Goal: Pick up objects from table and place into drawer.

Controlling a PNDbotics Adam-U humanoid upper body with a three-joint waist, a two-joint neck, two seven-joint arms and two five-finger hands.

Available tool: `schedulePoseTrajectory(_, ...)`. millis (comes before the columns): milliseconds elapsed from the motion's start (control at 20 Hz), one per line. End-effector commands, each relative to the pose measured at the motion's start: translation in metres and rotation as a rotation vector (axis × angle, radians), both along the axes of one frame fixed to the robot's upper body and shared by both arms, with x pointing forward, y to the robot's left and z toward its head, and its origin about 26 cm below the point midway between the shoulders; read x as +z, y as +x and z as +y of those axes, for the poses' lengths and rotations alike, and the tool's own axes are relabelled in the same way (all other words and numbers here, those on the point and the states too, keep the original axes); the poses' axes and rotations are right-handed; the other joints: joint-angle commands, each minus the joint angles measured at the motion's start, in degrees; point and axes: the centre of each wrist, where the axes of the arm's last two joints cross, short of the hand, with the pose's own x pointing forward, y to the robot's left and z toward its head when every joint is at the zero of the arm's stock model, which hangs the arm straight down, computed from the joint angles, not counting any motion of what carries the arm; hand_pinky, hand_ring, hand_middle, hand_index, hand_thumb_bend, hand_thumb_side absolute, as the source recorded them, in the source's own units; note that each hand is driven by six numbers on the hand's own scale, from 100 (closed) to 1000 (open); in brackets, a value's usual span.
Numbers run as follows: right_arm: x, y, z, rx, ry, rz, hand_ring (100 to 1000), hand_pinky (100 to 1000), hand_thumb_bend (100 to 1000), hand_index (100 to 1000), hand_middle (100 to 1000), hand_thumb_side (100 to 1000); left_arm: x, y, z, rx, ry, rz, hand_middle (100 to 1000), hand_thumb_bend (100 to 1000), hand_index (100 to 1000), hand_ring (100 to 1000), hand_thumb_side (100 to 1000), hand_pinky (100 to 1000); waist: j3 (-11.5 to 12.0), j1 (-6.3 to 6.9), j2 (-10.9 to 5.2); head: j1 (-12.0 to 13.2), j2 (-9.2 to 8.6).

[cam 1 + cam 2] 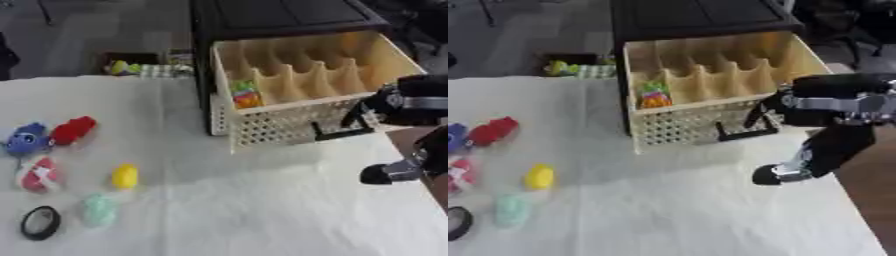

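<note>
Drawer pulled out, right hand at its front, toys left on the table.

White-clothed table (262,210) under everything. Black cabinet (271,15) at the far edge, plastic drawer (302,112) open, split by dividers, perforated front with black handle (745,131). Right hand (773,111) just beside the handle, touching or not unclear; fingers too dark to read, so open or curled: cannot tell. In the drawer's front left slot, a colourful item (246,94). On the table's left: blue toy (28,140), red toy (73,130), red-white toy (38,174), green lump (99,210), black ring (40,222), yellow toy (125,176). Left hand out of view.
</note>
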Motion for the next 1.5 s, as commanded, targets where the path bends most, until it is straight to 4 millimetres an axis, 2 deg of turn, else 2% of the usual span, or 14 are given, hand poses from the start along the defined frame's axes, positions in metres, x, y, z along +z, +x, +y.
schedulePoseTrajectory(50, 0.016, -0.007, -0.002, 0.030, 0.046, -0.064, 100, 100, 513, 804, 100, 751, 0.006, -0.002, 0.005, 0.016, 0.007, -0.023, 616, 100, 771, 615, 890, 361, -0.2, -0.04, -1.32, 1.6, 0.50)
schedulePoseTrajectory(100, 0.017, -0.007, -0.003, 0.041, 0.070, -0.077, 100, 100, 473, 792, 100, 774, 0.006, -0.002, 0.005, 0.018, 0.006, -0.024, 616, 100, 772, 615, 889, 362, -0.3, 0.03, -1.33, 2.2, 0.60)
schedulePoseTrajectory(300, 0.023, -0.010, -0.007, 0.065, 0.167, -0.132, 100, 100, 421, 762, 100, 815, 0.006, -0.002, 0.006, 0.026, 0.001, -0.028, 616, 100, 771, 615, 887, 362, -0.5, 0.29, -1.35, 5.0, 0.90)
schedulePoseTrajectory(650, 0.022, -0.011, -0.015, 0.093, 0.398, -0.219, 100, 100, 371, 732, 100, 865, 0.008, -0.002, 0.009, 0.041, -0.001, -0.041, 617, 100, 771, 616, 880, 361, -0.6, 0.76, -1.25, 7.1, 1.62)
schedulePoseTrajectory(950, 0.016, -0.009, -0.016, 0.142, 0.658, -0.308, 106, 100, 253, 714, 100, 892, 0.012, -0.001, 0.011, 0.049, 0.003, -0.068, 617, 100, 772, 616, 866, 361, -0.4, 1.28, -1.16, 7.1, 2.31)
schedulePoseTrajectory(1000, 0.016, -0.008, -0.016, 0.153, 0.715, -0.323, 151, 109, 227, 712, 100, 899, 0.012, -0.001, 0.012, 0.051, 0.004, -0.073, 618, 100, 772, 616, 862, 361, -0.3, 1.38, -1.15, 7.1, 2.33)
schedulePoseTrajectory(1150, 0.012, -0.006, -0.014, 0.178, 0.869, -0.372, 212, 148, 198, 710, 100, 911, 0.016, 0.000, 0.014, 0.058, 0.015, -0.094, 618, 100, 772, 617, 855, 360, -0.2, 1.70, -1.10, 7.2, 2.31)
schedulePoseTrajectory(1400, 0.001, -0.003, -0.014, 0.190, 1.021, -0.447, 254, 166, 134, 713, 193, 927, 0.024, 0.001, 0.022, 0.082, 0.053, -0.134, 618, 100, 773, 617, 826, 355, 0.0, 2.25, -0.85, 7.4, 2.48)
schedulePoseTrajectory(1500, -0.002, -0.002, -0.014, 0.203, 1.053, -0.475, 255, 164, 130, 713, 196, 935, 0.029, 0.001, 0.026, 0.100, 0.075, -0.153, 619, 100, 774, 616, 819, 354, 0.0, 2.38, -0.77, 7.3, 2.66)
